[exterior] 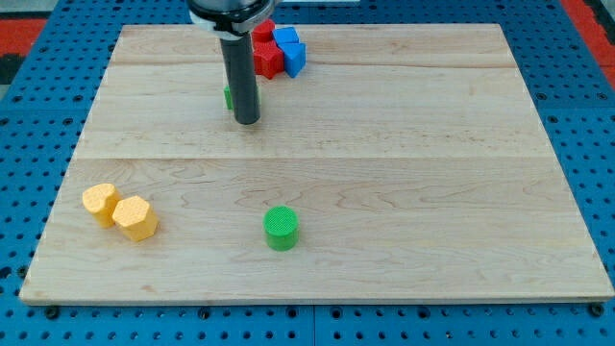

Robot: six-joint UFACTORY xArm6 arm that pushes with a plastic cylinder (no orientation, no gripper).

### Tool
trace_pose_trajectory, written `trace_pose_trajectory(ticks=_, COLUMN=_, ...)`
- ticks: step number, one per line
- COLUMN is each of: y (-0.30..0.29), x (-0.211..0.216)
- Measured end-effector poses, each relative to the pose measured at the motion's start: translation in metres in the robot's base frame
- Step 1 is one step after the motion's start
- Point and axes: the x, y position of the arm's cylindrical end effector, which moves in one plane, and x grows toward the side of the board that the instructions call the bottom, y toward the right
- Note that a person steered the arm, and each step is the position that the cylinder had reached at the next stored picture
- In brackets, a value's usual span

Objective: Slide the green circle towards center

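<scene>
The green circle is a round green block on the wooden board, below the middle and a little to the view's left. My tip stands on the board in the upper left part, well above the green circle and apart from it. A second green block shows only as a sliver at the rod's left edge; its shape is hidden.
Two red blocks and two blue blocks sit together near the view's top, right of the rod. Two yellow blocks touch each other at the lower left. A blue pegboard surrounds the board.
</scene>
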Motion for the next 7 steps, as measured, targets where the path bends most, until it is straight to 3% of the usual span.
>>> trace_pose_trajectory(ticks=2, y=0.0, x=-0.052)
trace_pose_trajectory(ticks=3, y=0.034, x=-0.013)
trace_pose_trajectory(ticks=4, y=0.119, x=0.052)
trace_pose_trajectory(ticks=5, y=0.148, x=0.148)
trace_pose_trajectory(ticks=6, y=0.078, x=0.209)
trace_pose_trajectory(ticks=7, y=0.018, x=0.164)
